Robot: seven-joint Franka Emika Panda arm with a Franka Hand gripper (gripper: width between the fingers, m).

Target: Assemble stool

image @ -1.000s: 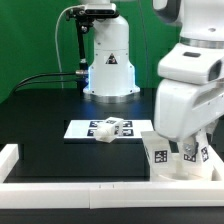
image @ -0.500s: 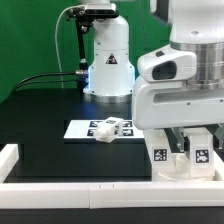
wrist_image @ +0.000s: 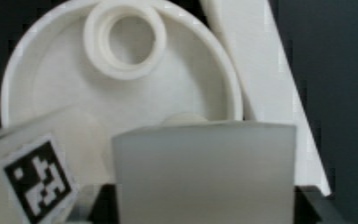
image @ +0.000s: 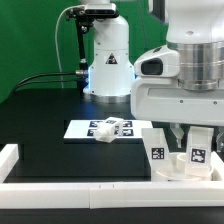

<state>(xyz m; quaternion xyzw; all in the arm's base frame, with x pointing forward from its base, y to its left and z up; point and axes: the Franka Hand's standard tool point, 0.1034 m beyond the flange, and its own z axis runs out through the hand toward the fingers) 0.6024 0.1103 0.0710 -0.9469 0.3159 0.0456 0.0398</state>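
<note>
While my end effector point(image: 188, 138) hangs over the seat point(image: 172, 166) at the exterior view's right, its jaws part open around a leg, one leg point(image: 110, 127) lies loose on the marker board point(image: 78, 129). A socket point(wrist_image: 126, 40) gapes empty, so I judge assembly well under way but unfinished.

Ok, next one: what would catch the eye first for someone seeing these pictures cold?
The bulky white arm fills the exterior view's right and hangs over the tagged stool parts beside the front rail. One small white tagged part lies alone on the marker board in mid-table. In the wrist view, the round seat with its raised ring fills the upper left, with a leg large in front.
</note>
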